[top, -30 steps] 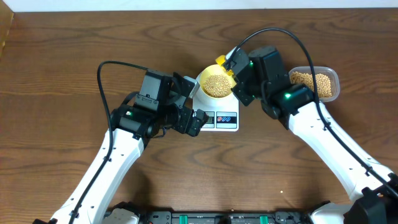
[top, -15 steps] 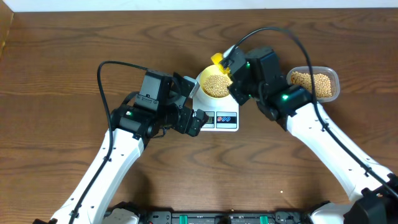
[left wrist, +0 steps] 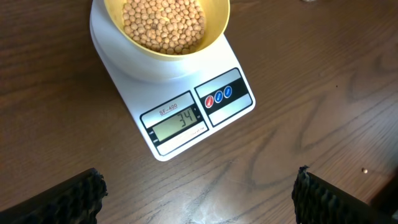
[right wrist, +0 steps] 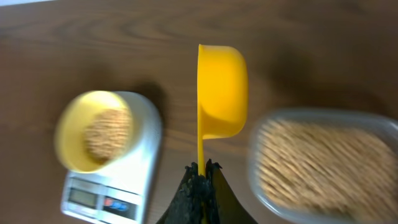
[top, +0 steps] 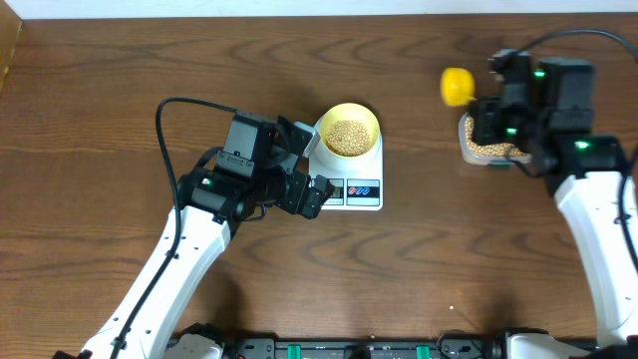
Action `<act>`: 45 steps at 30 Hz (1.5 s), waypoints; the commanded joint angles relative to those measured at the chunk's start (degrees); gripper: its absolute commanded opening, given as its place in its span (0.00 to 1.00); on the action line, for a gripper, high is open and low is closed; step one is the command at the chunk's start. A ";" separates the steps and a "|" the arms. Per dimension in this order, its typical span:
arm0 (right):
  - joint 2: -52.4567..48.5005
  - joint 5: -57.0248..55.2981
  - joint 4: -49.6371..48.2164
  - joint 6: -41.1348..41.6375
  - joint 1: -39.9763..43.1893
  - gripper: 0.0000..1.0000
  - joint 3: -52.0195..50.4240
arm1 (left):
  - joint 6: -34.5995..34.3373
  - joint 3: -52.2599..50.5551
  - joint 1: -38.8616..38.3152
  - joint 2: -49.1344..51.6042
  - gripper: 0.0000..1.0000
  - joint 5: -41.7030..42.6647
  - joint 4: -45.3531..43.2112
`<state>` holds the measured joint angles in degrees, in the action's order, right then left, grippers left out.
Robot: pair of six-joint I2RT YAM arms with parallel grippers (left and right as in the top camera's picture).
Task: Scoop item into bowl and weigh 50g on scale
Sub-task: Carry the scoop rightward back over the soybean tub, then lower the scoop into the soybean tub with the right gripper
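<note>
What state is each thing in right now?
bowl, on the scale, part full of beans
scale, switched on, display reads 34
tub, open, holds beans
measuring spoon, held by its handle, turned on edge, between scale and tub
left tool, open, holding nothing, by the scale
right tool, shut on the measuring spoon's handle

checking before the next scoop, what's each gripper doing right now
left gripper: open, holding nothing
right gripper: shut on the yellow measuring spoon

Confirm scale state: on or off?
On. The display of the scale shows 34 in the left wrist view; the bowl of beans sits on it.
</note>
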<state>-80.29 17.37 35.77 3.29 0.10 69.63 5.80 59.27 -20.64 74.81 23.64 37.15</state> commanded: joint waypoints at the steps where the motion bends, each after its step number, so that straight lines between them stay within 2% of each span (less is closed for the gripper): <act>1: 0.42 -6.08 2.36 0.96 4.79 0.01 0.87 | -0.33 -0.02 -0.07 0.11 0.98 -0.37 0.04; 5: 0.28 -16.85 5.07 0.92 7.56 0.01 0.81 | -0.33 -0.02 -0.07 0.11 0.98 -0.39 0.04; 8: -0.59 -20.72 6.29 0.92 7.74 0.01 0.76 | -0.33 -0.02 -0.07 0.11 0.98 -0.39 0.04; 20: -9.18 -17.94 6.51 0.96 7.74 0.01 0.74 | -0.33 -0.02 -0.07 0.11 0.98 -0.37 0.07; 40: -11.02 -17.49 5.92 2.93 7.74 0.01 -1.99 | -0.33 -0.02 -0.07 0.11 0.98 -0.39 0.04; 45: -13.51 -11.98 5.16 2.97 7.74 0.01 -1.99 | -0.33 -0.02 -0.07 0.11 0.98 -0.37 0.04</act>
<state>-92.33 1.34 41.06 5.34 7.60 68.05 5.80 59.27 -20.64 74.81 23.62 37.15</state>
